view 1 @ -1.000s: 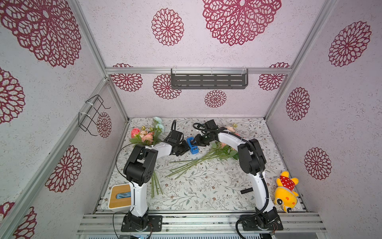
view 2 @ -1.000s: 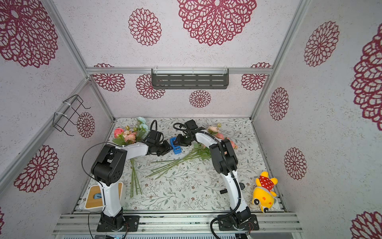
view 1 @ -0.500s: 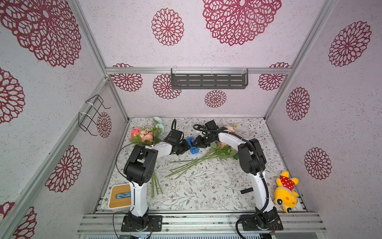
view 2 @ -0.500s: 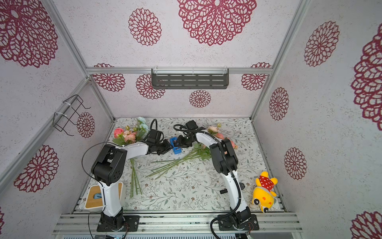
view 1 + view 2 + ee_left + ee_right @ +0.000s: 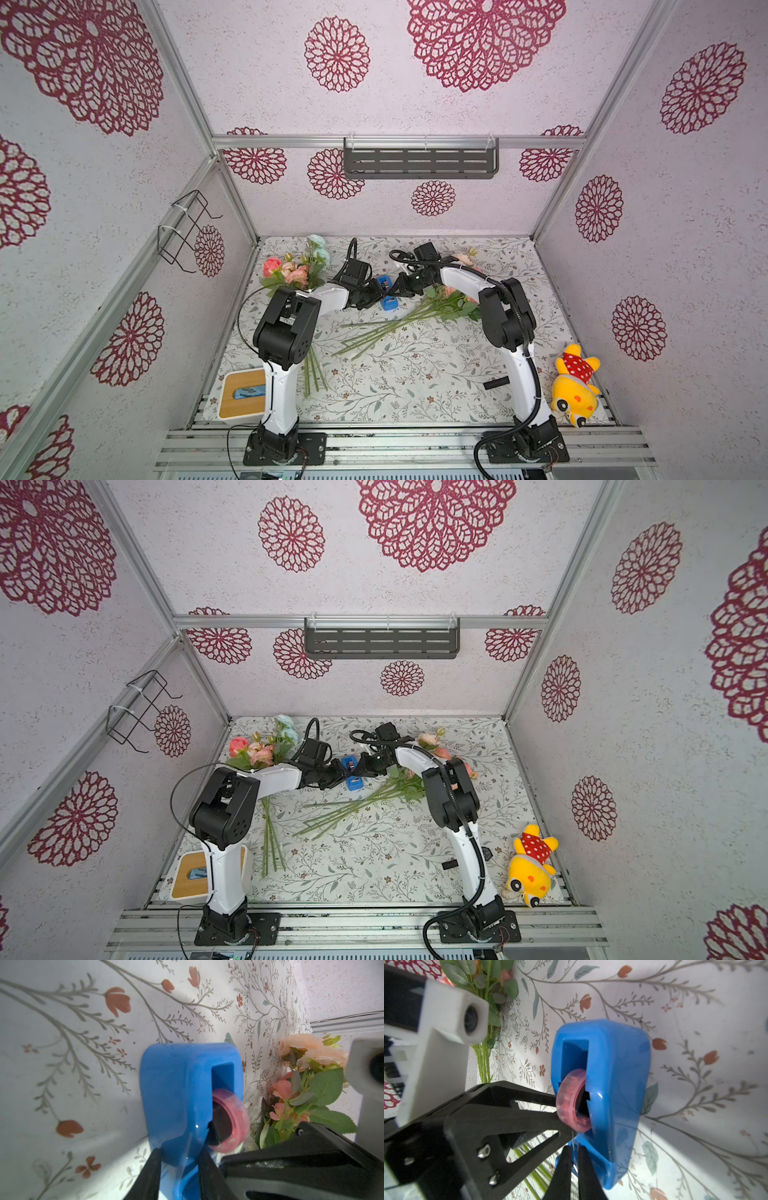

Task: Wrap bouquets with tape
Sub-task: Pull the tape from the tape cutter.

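- Small blue boat-shaped plastic tape dispenser [image 5: 390,304] sits mid-table, toward the back wall. Its long axis runs roughly front-to-back.
- Left gripper [image 5: 178,1159]: jaws part-open and clamped across the dispenser's blue body, one finger on each side. It holds the dispenser and works as the anchor.
- Right gripper [image 5: 574,1150]: jaws pinched almost together, right at the dispenser's low end, just past the pink translucent roll [image 5: 571,1101]. A faint clear strip seems to run between the tips. Probably the tape's free end, but too faint to be sure.
- The arms come at the dispenser from opposite sides, each from its own, with tips nearly meeting over it.
- Key relation: the bouquet of pink and peach artificial flowers with splayed green stems [image 5: 446,303] lies just to the right-arm side of the dispenser. Its stems run diagonally toward the front, passing just in front of the dispenser. The right arm is the nearer one.
- The second bouquet, pink blooms plus one pale blue [image 5: 291,270], lies on the left-arm side of the dispenser, partly under the left arm, stems pointing to the front edge.
- Judgement: next is a tape pull-out by the right gripper, away from the dispenser toward those diagonal stems, while the left holds firm. A pull off the dispenser's long axis risks twisting the strip.
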